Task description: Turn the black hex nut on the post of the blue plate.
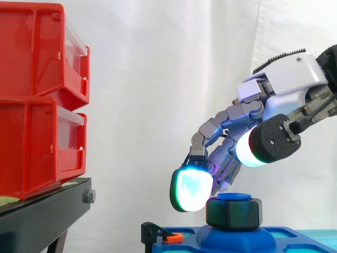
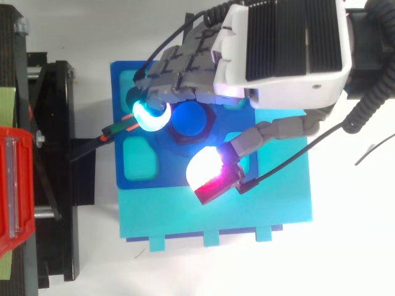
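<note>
The black hex nut (image 1: 233,212) sits on the blue post (image 2: 188,118), whose round cap shows above it. The post rises from the blue plate (image 2: 139,179). My hand (image 1: 289,74) hangs over the nut from the right, open, with its fingers bent and spread. One glowing cyan fingertip (image 1: 190,190) hovers just left of the nut and slightly above it. The thumb pad (image 1: 253,147) stays higher, up and to the right, apart from the nut. In the top view the thumb pad (image 2: 207,169) glows white and red on the nut's near side.
Two stacked red bins (image 1: 37,100) rest on a black stand (image 1: 47,211) to the left. A black clip with an orange piece (image 1: 160,234) sits at the blue plate's left edge. A teal plate (image 2: 247,209) lies under the blue one.
</note>
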Available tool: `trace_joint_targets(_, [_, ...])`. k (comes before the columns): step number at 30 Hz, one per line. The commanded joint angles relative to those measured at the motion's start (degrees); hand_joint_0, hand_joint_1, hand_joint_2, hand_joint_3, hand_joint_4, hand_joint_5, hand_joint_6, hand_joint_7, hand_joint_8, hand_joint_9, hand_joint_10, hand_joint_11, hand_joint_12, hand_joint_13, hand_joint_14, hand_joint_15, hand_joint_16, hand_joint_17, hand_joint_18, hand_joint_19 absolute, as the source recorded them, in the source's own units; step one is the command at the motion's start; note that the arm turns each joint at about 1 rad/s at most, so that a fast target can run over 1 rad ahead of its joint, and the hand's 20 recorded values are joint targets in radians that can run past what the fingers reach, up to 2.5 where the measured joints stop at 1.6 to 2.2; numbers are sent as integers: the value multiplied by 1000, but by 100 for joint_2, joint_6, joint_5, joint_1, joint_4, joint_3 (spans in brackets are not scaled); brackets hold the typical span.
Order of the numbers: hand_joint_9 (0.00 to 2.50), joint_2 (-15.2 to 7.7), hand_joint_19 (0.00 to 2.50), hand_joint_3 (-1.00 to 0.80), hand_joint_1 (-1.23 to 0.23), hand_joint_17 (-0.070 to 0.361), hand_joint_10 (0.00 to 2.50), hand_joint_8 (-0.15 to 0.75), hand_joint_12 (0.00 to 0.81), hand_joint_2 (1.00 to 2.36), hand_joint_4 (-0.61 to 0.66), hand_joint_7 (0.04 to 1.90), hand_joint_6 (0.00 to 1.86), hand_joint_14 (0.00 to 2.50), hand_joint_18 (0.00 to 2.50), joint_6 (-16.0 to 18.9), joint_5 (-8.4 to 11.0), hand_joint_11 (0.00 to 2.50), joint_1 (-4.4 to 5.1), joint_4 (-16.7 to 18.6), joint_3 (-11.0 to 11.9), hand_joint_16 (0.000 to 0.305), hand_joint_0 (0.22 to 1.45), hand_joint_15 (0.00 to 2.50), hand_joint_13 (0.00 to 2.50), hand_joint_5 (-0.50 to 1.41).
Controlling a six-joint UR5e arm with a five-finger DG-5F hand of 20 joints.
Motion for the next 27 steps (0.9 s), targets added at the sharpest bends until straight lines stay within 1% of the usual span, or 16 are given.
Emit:
trace_joint_targets(1, [532, -6, 239, -500, -390, 137, 0, 296, 409, 1000, 256, 844, 503, 0, 633, -14, -31, 0, -19, -6, 1, 61, 489, 56, 582, -164])
trace_joint_targets(6, [532, 3, 248, -500, -390, 137, 0, 297, 410, 1000, 261, 854, 503, 2, 635, -23, -83, 0, -63, -6, 1, 61, 488, 61, 590, -164])
trace_joint_targets(13, [532, 3, 254, -500, -391, 137, 0, 297, 412, 1000, 259, 857, 503, 1, 642, -75, -224, 0, -142, -15, 1, 61, 489, 70, 603, -162])
trace_joint_targets(17, [537, 3, 246, -500, -390, 137, 0, 297, 413, 1000, 264, 861, 503, 2, 642, -102, -338, 0, -221, -24, -8, 61, 490, 73, 606, -162])
trace_joint_targets(22, [540, -6, 253, -500, -390, 136, 0, 298, 412, 1000, 265, 857, 503, 2, 650, -119, -417, 0, -274, -24, 1, 61, 490, 67, 608, -162])
trace_joint_targets(25, [541, 3, 250, -500, -391, 137, 0, 299, 413, 1000, 266, 861, 503, 1, 653, -128, -479, 0, -327, -24, 1, 61, 490, 73, 613, -162])
trace_joint_targets(26, [541, 3, 252, -500, -391, 137, 0, 299, 412, 1000, 265, 862, 503, 2, 654, -128, -523, 0, -362, -15, -8, 61, 490, 72, 613, -162])
trace_joint_targets(27, [541, 3, 252, -500, -390, 137, 0, 299, 412, 1000, 263, 858, 503, 2, 654, -128, -549, 0, -371, -15, -8, 61, 491, 72, 613, -162])
